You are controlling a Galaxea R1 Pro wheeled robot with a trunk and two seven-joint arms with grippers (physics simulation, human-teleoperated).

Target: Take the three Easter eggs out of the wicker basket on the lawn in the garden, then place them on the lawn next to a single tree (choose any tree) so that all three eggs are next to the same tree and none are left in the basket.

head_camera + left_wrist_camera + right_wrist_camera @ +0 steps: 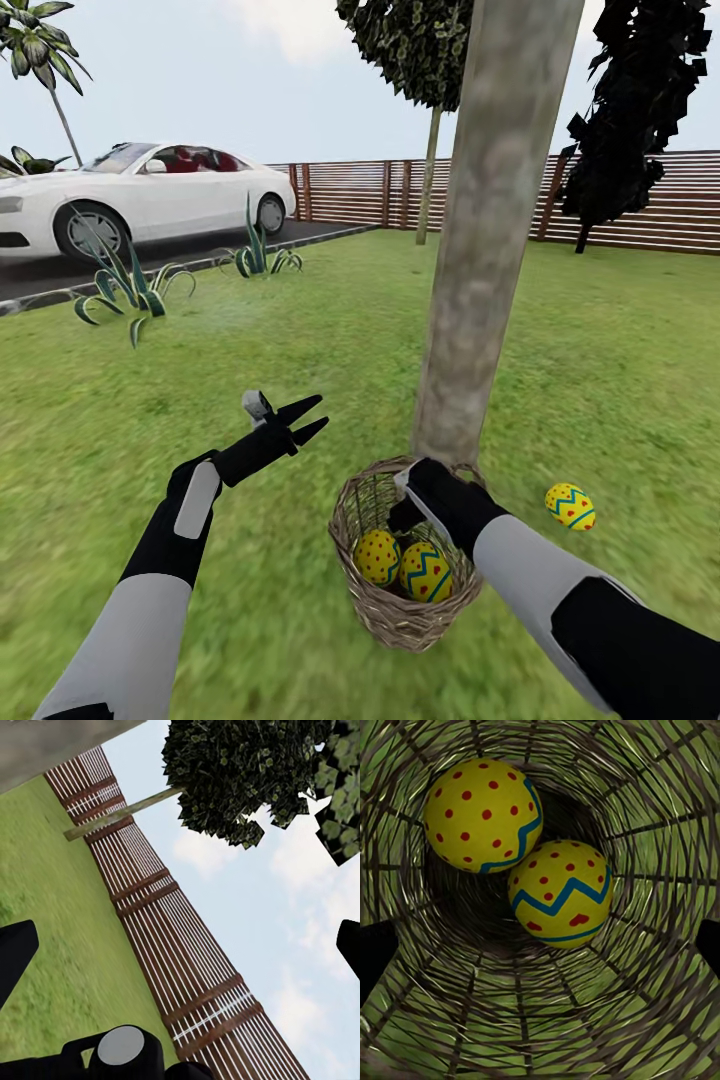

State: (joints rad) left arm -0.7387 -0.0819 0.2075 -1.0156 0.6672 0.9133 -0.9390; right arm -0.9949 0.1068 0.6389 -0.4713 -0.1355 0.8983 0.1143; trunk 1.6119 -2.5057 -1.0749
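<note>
**Two eggs in basket, one on lawn by tree**

Two Easter eggs sit at the bottom of the wicker basket (400,610), touching each other: the dotted egg (377,556) toward the robot's left, the zigzag-banded egg (427,571) beside it. In the right wrist view both show against the woven wall (540,1020), dotted egg (480,814) and banded egg (561,892) pressed together. The basket stands upright on the lawn (250,340), right at the base of the tree (490,250), rim close to or touching the trunk; cannot tell which. The third egg (570,506) lies on the grass to the right of the trunk, near it, apart from the basket.

Right end effector (405,505) is over the basket mouth, pointing down inside; fingers wide, dark tips at both edges of its wrist view, holding nothing. Left end effector (305,418) hovers over the grass left of the basket, fingers spread, empty, aimed toward the wooden fence (350,190).

A white car (130,195) is parked on the driveway (60,275) far left, spiky plants (125,285) along its edge.
</note>
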